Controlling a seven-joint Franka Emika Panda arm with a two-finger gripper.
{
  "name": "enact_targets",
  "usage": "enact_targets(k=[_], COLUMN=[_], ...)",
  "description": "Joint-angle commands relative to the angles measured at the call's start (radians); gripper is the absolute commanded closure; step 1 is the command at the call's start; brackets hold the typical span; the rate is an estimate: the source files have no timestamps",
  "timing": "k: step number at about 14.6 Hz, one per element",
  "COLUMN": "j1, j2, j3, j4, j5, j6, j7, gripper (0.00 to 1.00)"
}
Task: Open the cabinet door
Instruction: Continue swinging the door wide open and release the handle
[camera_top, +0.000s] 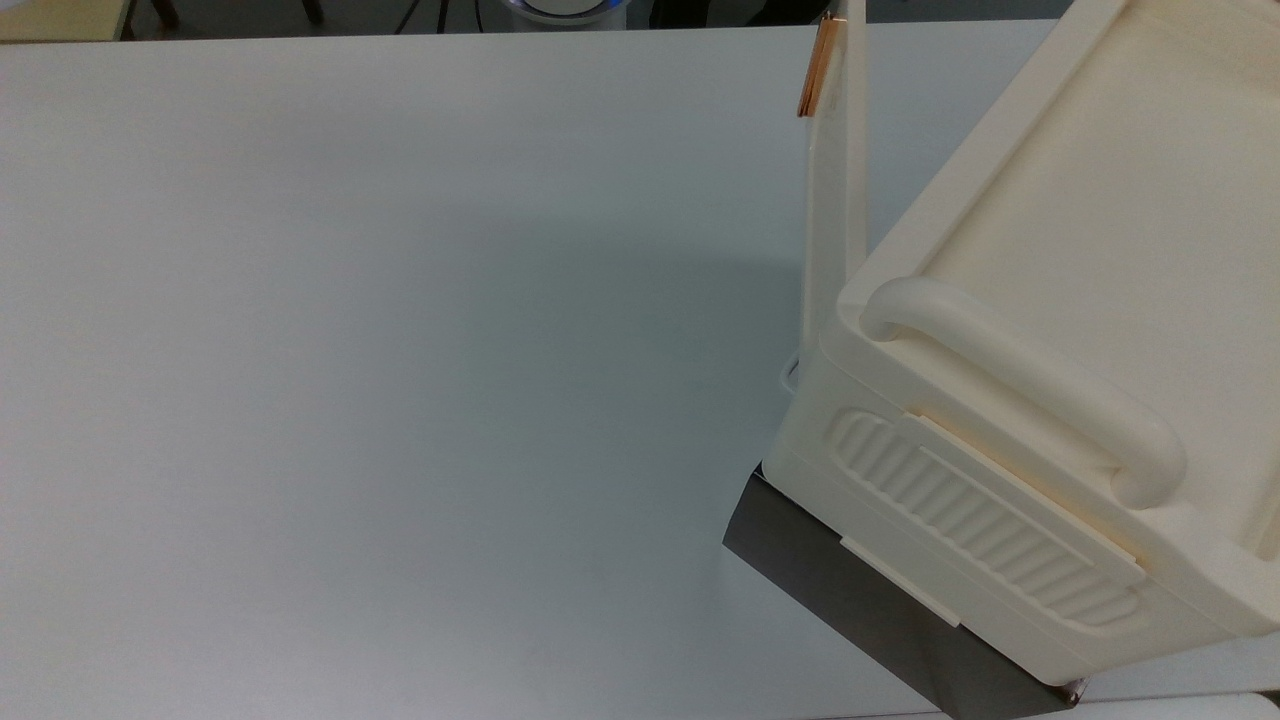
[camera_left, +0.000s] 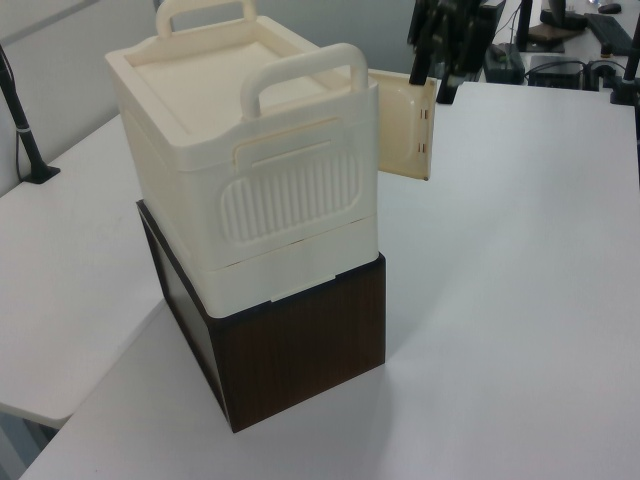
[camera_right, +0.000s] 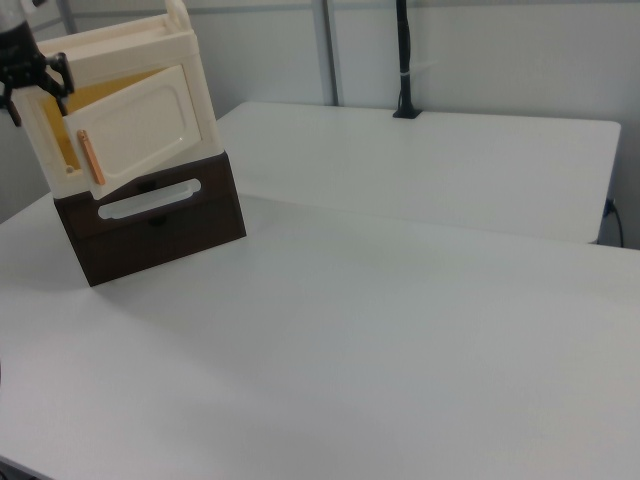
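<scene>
The cream cabinet (camera_left: 250, 170) stands on a dark brown box. Its cabinet door (camera_left: 405, 125) hangs swung out from the front. In the top view the cabinet door (camera_top: 835, 170) appears edge-on, with the copper handle (camera_top: 815, 65) at its far end. In the right view the cabinet door (camera_right: 135, 125) shows its recessed face and orange handle (camera_right: 90, 157), with a yellowish interior behind it. My gripper (camera_left: 433, 80) hangs just beyond the door's free edge, fingers apart and holding nothing. In the right view the gripper (camera_right: 35, 95) is at the cabinet's upper left corner.
The dark brown box (camera_left: 300, 350) has a slot handle (camera_right: 150, 200) on its front. The white table (camera_top: 400, 400) spreads wide in front of the cabinet. A black pole (camera_right: 402, 60) rises from a second table behind. Dark desk equipment (camera_left: 560, 20) sits in the background.
</scene>
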Motion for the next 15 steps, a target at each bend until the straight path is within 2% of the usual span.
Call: enact_targets(k=[1, 3, 7, 8, 9, 10, 13, 15], j1=[-0.036, -0.119, -0.202, -0.213, -0.227, -0.242, -0.271, -0.276], j2=[0.010, 0.006, 0.000, 0.000, 0.000, 0.001, -0.005, -0.016], j3=[-0.012, -0.012, -0.023, -0.035, -0.039, -0.039, -0.041, -0.041], j4=[-0.014, -0.014, -0.012, -0.017, -0.029, -0.032, -0.063, -0.106], j5=[0.001, 0.001, -0.002, -0.022, -0.076, -0.103, -0.114, -0.152], j6=[0.012, 0.002, -0.073, -0.094, -0.105, -0.108, -0.110, -0.106], j7=[0.006, 0.007, 0.026, 0.062, 0.107, 0.116, 0.162, 0.246], gripper=[0.20, 0.20, 0.19, 0.05, 0.05, 0.00, 0.00, 0.00])
